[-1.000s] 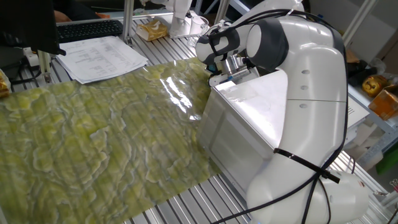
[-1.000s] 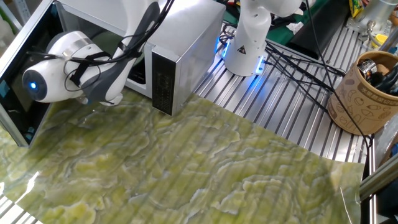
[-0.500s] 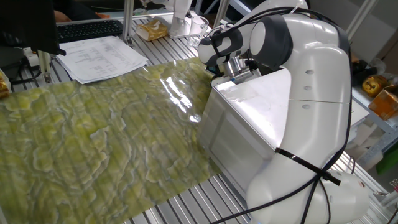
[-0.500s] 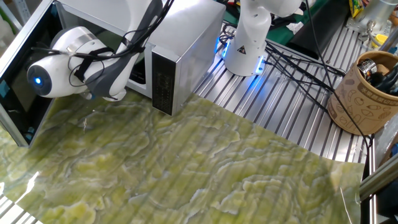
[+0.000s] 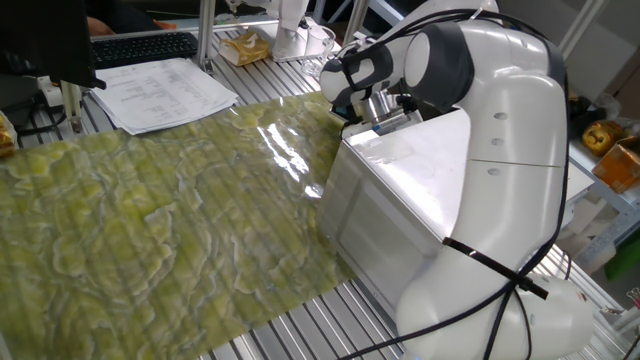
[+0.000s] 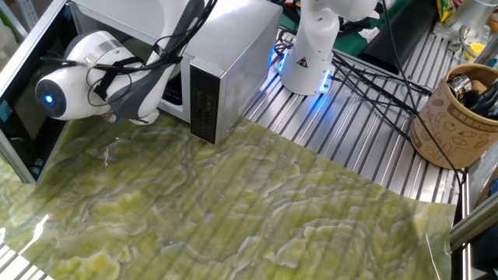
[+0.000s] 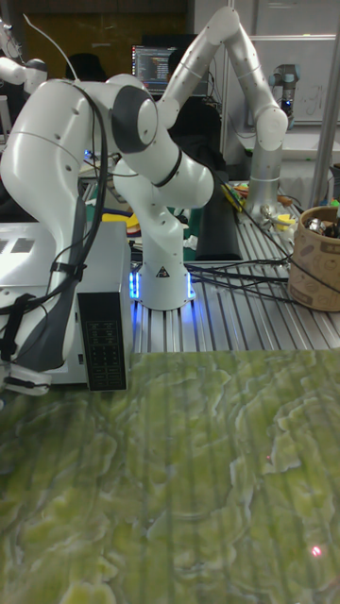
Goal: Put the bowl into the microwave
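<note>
The silver microwave [image 6: 233, 54] stands at the back left of the green mat, its dark glass door [image 6: 27, 85] swung open to the left. In the one fixed view its shiny top [image 5: 420, 170] lies under my arm. My wrist hangs in front of the open cavity, and my gripper [image 6: 144, 109] reaches into the opening. Its fingers are hidden by the arm and the oven wall in every view. The bowl is hidden: no view shows it. The tall fixed view shows the microwave's control panel [image 7: 106, 354] with my arm to its left.
A green marbled mat [image 6: 257, 210] covers the table in front of the microwave. The robot base [image 6: 307, 54] and black cables [image 6: 373, 85] sit behind on the slatted table. A brown cup of tools [image 6: 455, 117] stands at the right. Papers [image 5: 160, 90] and a keyboard [image 5: 145, 45] lie beyond the mat.
My wrist has shifted slightly up and towards the microwave opening over the last second, and has barely moved in the last half second.
</note>
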`<state>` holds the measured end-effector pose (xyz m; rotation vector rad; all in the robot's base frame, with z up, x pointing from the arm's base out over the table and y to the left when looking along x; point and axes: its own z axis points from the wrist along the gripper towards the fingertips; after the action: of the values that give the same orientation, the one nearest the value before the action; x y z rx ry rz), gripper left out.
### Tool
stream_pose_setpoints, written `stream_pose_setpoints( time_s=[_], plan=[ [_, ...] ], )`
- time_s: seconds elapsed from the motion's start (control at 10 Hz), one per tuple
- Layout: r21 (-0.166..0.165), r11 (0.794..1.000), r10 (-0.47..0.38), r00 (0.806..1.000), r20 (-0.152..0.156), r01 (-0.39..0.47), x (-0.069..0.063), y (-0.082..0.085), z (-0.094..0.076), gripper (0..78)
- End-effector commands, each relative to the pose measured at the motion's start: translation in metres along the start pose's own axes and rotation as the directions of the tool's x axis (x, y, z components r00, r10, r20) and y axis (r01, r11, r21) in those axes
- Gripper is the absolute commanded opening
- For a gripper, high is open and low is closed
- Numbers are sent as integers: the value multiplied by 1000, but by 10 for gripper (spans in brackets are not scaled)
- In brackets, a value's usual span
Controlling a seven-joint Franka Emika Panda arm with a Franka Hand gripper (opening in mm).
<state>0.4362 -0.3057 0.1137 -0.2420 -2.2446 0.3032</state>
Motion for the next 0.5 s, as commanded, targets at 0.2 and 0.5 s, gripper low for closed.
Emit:
stream_pose_setpoints(
  time_s=[0.2,0.5],
  plan=[
    [3,1000,1,1000,-16,-1,1,-1,0,775],
    [1,1000,-1,1000,-16,1,2,-1,2,775]
  ],
)
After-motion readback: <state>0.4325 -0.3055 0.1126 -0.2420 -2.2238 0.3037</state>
